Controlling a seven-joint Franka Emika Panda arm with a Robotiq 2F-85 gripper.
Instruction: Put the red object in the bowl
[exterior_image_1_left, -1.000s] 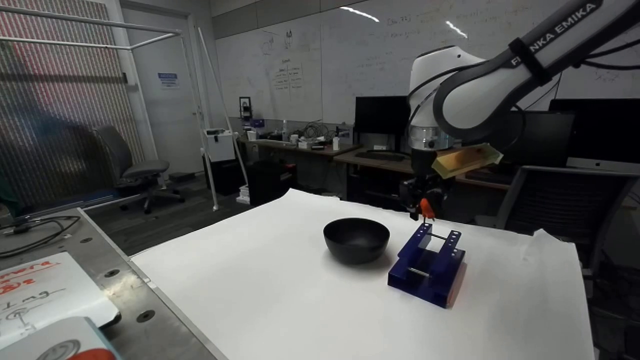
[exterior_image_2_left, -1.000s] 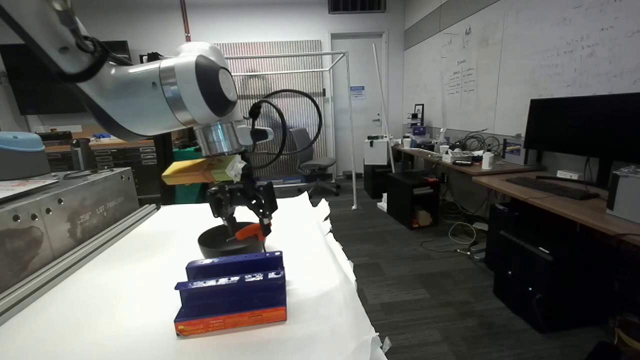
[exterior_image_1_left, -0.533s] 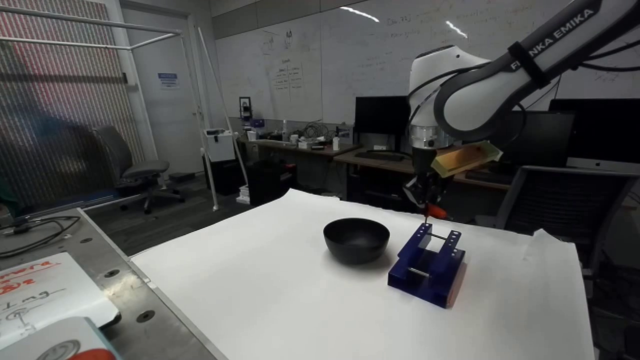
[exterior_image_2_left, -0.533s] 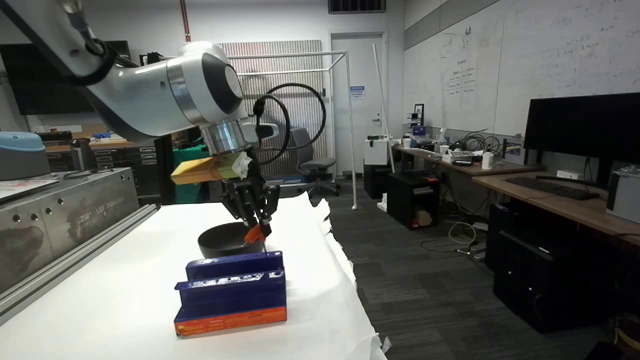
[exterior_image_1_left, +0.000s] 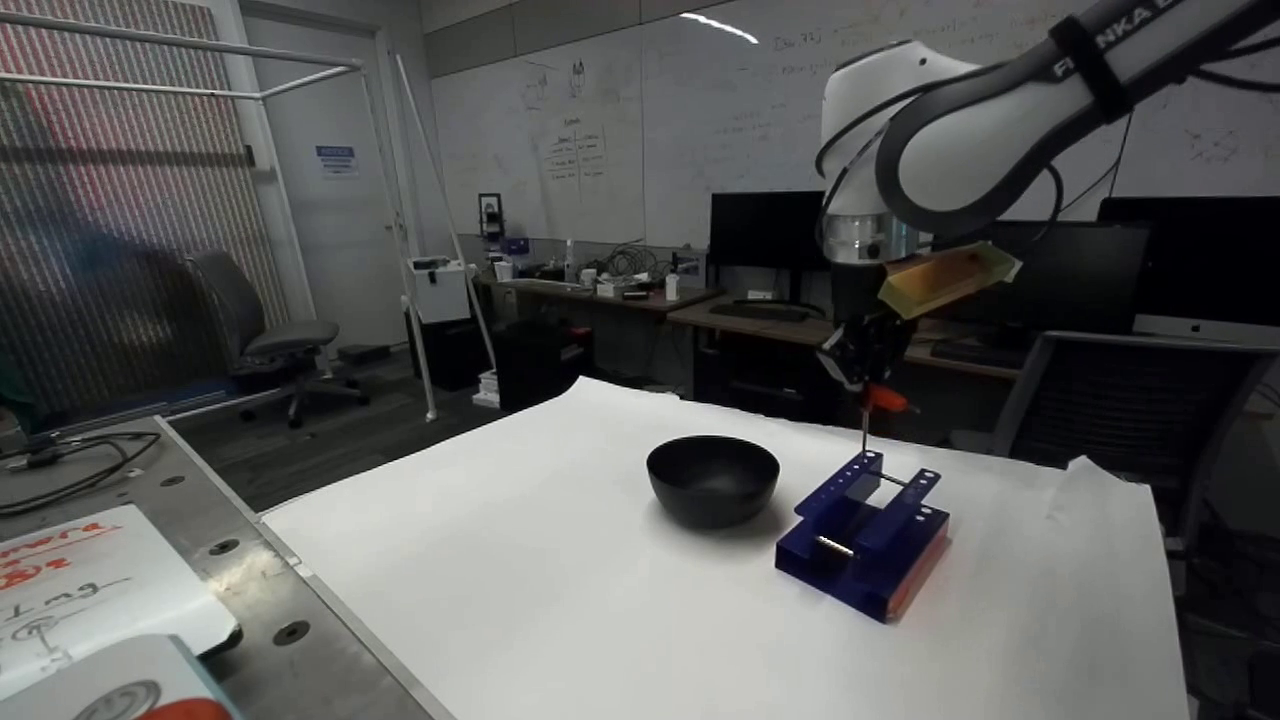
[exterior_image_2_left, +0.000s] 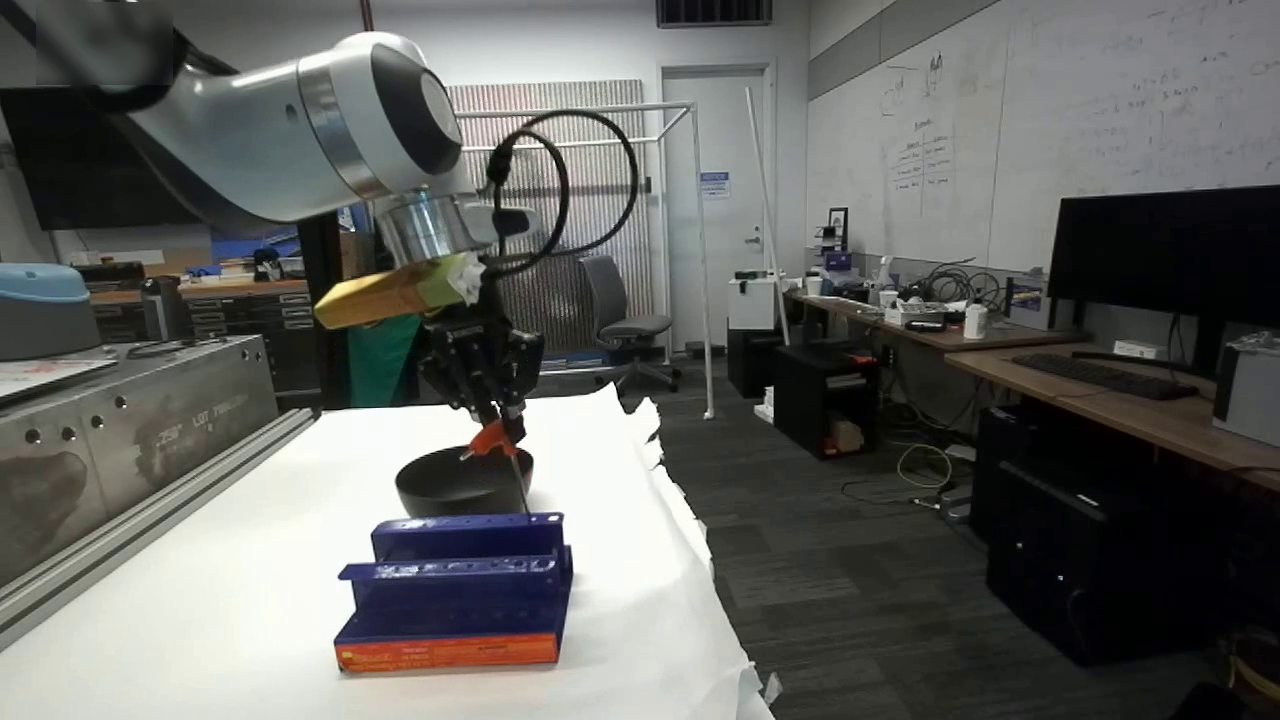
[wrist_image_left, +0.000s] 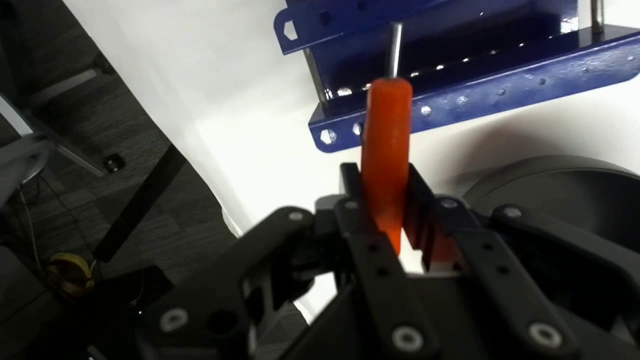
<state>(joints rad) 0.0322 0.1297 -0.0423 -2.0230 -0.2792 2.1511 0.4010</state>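
Observation:
My gripper (wrist_image_left: 382, 172) is shut on the red object (wrist_image_left: 387, 125), a red-orange handle with a thin metal shaft. In both exterior views the handle (exterior_image_1_left: 887, 400) sits at the fingertips, above the far end of the blue rack (exterior_image_1_left: 830, 575). Its shaft points down and its lower end meets the rack's perforated rail; whether it still sits in a hole I cannot tell. The black bowl (exterior_image_1_left: 712, 485) stands upright on the white sheet beside the rack, apart from it. In an exterior view the bowl (exterior_image_2_left: 445, 490) shows behind the rack, partly covered by it.
A yellow block (exterior_image_2_left: 390, 295) is fixed to the wrist and sticks out sideways. The white-covered table (exterior_image_1_left: 560, 600) ends near the gripper's far side, with dark floor beyond. A metal bench (exterior_image_2_left: 130, 420) borders the table. A chair (exterior_image_1_left: 1130, 400) stands close to the table's edge.
The fingers have come together on the red handle, and the arm has risen with it, exposing more of the shaft. The blue rack has shifted and turned slightly. The bowl has stayed put.

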